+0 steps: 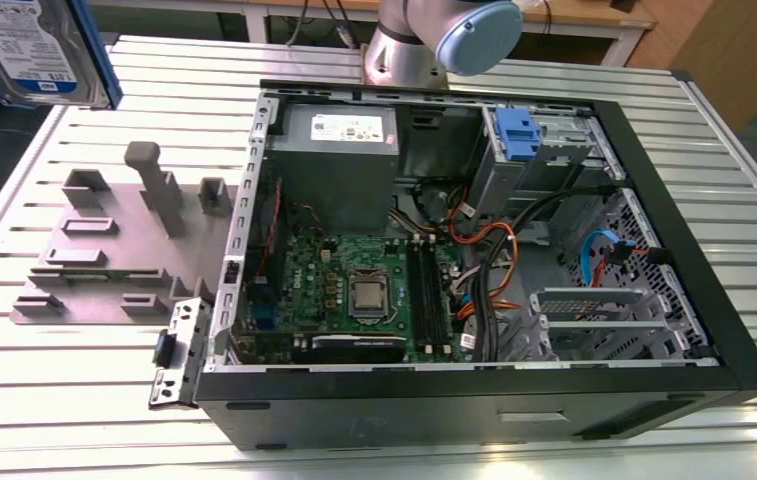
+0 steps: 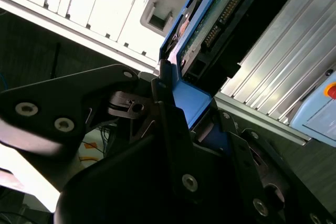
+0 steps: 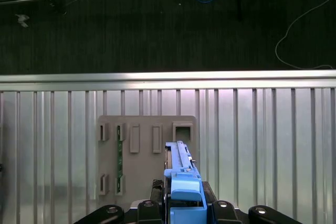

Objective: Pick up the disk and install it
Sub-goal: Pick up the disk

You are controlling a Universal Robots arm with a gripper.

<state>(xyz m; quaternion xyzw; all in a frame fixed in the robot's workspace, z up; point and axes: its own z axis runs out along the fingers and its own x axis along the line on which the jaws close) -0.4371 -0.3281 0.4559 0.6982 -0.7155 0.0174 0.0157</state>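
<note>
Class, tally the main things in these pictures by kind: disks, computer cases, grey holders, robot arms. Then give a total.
disk: 1
computer case: 1
grey holder: 1
robot arm: 1
Total: 4

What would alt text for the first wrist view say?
The gripper holds the disk, blue-framed and seen edge-on, in front of a grey slotted plate on a ribbed metal table. Dark floor lies beyond the table's edge.
</note>
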